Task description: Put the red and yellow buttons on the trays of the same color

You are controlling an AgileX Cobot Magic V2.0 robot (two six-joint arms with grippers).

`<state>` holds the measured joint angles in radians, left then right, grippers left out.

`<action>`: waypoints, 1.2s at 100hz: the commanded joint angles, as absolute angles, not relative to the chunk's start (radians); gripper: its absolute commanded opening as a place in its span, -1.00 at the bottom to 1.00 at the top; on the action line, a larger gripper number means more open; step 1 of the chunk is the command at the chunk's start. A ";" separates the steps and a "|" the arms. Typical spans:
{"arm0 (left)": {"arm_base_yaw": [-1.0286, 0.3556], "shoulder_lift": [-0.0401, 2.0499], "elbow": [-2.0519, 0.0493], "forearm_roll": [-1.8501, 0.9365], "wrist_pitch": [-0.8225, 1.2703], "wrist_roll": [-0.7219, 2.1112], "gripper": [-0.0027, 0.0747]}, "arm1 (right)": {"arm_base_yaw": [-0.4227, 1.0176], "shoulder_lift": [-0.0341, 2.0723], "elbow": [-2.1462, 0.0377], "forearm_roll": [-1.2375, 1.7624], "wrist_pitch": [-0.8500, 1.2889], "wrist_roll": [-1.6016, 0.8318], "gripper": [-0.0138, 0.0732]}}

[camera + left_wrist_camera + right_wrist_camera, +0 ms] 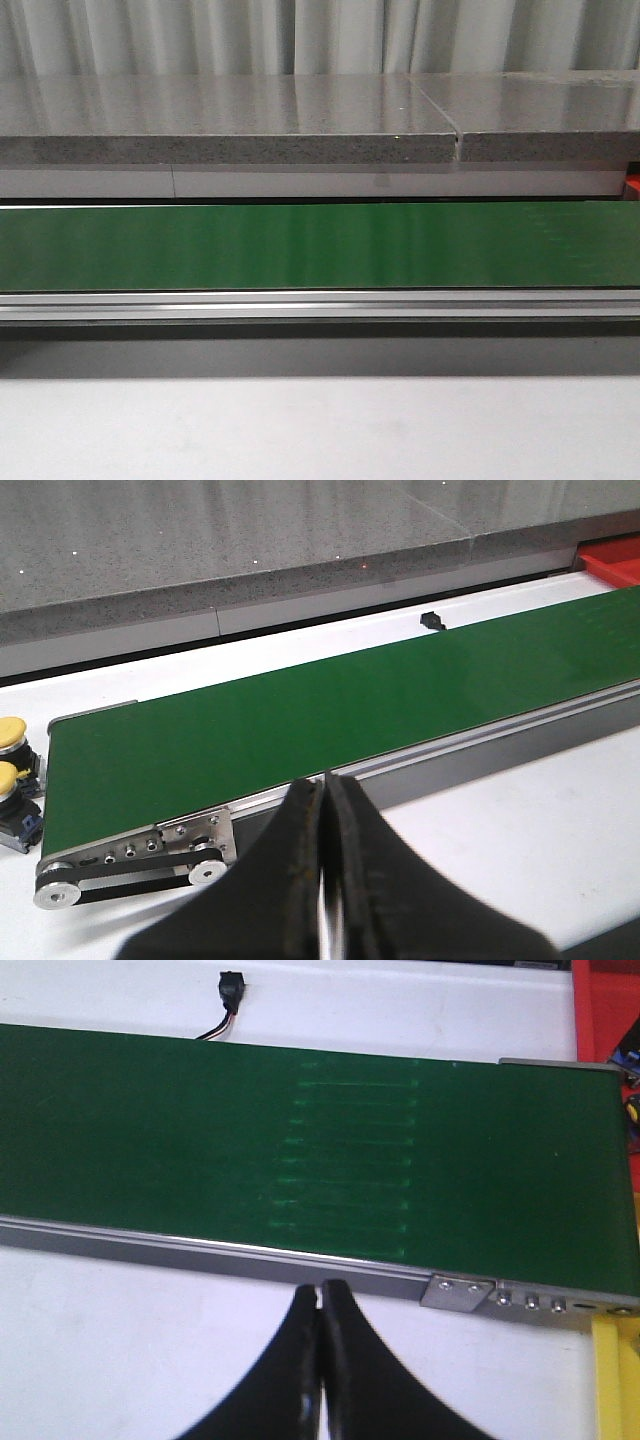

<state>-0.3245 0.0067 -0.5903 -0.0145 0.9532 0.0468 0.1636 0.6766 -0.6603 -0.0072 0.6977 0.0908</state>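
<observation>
Two yellow buttons (10,732) (8,777) on dark housings stand on the white table just off the conveyor's left end. No red button shows. A red tray (612,558) lies at the belt's far right end; its red rim (598,1012) also shows in the right wrist view, with a yellow tray edge (612,1380) nearer. My left gripper (325,780) is shut and empty, over the table beside the belt's near rail. My right gripper (320,1288) is shut and empty too, close to the near rail. Neither gripper appears in the front view.
A green conveyor belt (320,245) crosses the scene with a metal rail (320,303) along its near side. A grey stone ledge (230,130) rises behind it. A small black connector (231,985) lies beyond the belt. Dark items (632,1060) sit in the red tray.
</observation>
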 commanded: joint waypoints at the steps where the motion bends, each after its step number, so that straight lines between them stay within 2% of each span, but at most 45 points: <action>1: -0.335 0.025 -0.612 -0.027 0.869 0.038 -0.99 | 0.163 0.593 -0.638 -0.021 0.630 0.078 -0.83; 32: -0.335 0.025 -0.612 -0.027 0.869 0.038 -0.99 | 0.163 0.315 -0.517 -0.019 0.634 0.078 -0.83; 73: -0.335 0.055 -0.612 0.018 0.791 0.000 -0.99 | 0.163 0.283 -0.505 -0.015 0.641 0.078 -0.83; 97: -0.337 0.235 -0.614 0.246 0.683 -0.310 -0.99 | 0.163 0.283 -0.505 -0.015 0.641 0.078 -0.83; 120: -0.337 0.486 -0.625 0.232 0.629 -0.364 -0.99 | 0.163 0.283 -0.505 -0.015 0.641 0.078 -0.83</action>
